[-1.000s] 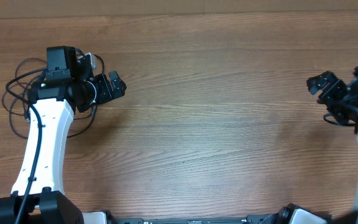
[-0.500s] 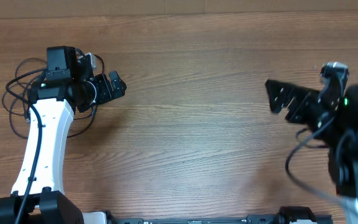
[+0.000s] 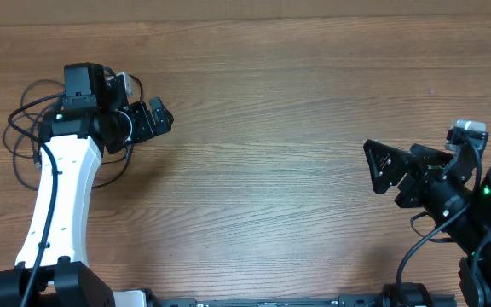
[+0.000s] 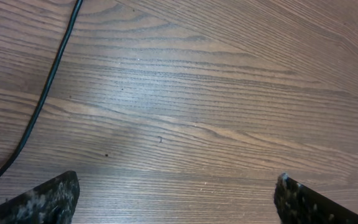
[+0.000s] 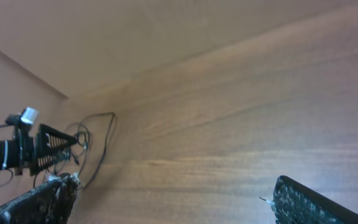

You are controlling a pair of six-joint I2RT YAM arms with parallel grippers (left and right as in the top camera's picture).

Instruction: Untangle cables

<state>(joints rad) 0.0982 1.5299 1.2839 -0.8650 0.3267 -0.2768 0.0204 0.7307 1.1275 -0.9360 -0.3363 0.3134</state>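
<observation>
Overhead, from the near edge outward: catches the right gripper (image 3: 388, 176) high over a bare stretch of the wooden table (image 3: 262, 170), then the left gripper (image 3: 158, 119) farther up on the opposite side, and beyond it the cables (image 3: 12, 119) in loose overlapping loops beside and under the left arm, well apart from the right gripper.

Judged as the very opening of the job, with no strand lifted yet. To do the step well: go for an outer loop, not the thick of the heap; come down with one finger on either side of a single strand; close only with that strand squarely between the pads; draw it slowly outward along the wood. Bring the right gripper across before pulling hard, for a second hold against dragging the whole heap along.

As for the jaws, both pairs spread wide, pinching nothing and touching nothing. Shows from the left wrist two fingertips (image 4: 42, 199) at the bottom corners, plain wood grain between, one thin black strand curving away to the side. Picks out from the right wrist the same heap far across the table, small and dim. Cannot tell plug from cord there.
</observation>
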